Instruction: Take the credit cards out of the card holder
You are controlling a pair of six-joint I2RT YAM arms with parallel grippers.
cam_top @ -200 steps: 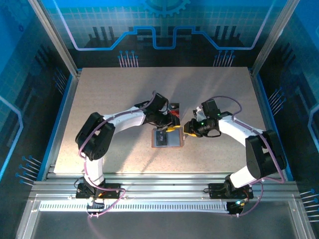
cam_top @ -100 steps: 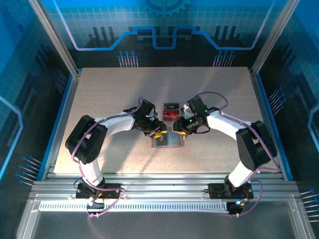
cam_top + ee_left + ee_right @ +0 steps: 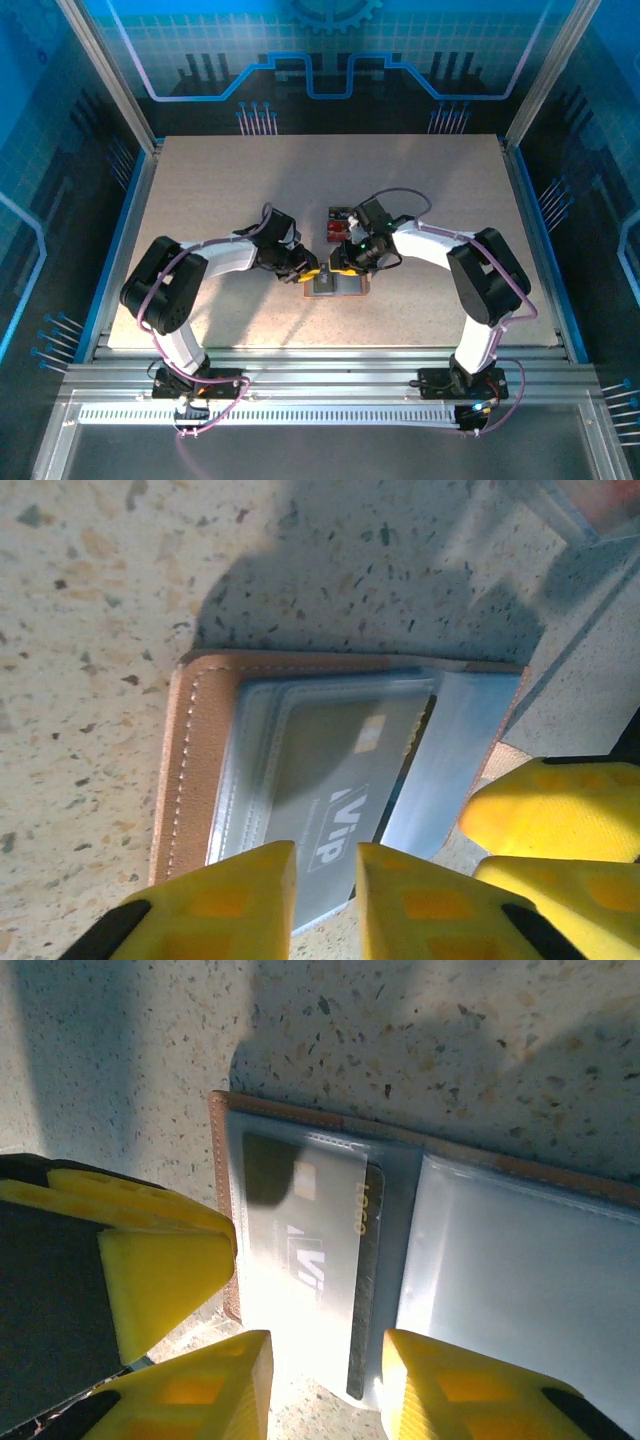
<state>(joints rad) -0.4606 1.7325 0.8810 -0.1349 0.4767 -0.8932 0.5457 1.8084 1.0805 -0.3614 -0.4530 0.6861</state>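
Left arm point(image 3: 215, 258) and right arm point(image 3: 430, 240) are reaching inward, wrists dipping over the card holder point(image 3: 345, 288) lying open on the bench point(image 3: 220, 180). Left jaws are standing narrowly apart at the edge of a pocketed card point(image 3: 330, 780); right jaws are gaping wider.

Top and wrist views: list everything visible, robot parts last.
table: one, speckled beige, under everything
card holder: one, tan with grey pockets, open flat on the table
card: one, greyish through its pocket, inside the holder
tray: one, clear, just behind the holder
red cards: count unclear, red, in the tray
left gripper: one, yellow fingers, at the holder's edge
right gripper: one, yellow fingers, jaws apart over the card
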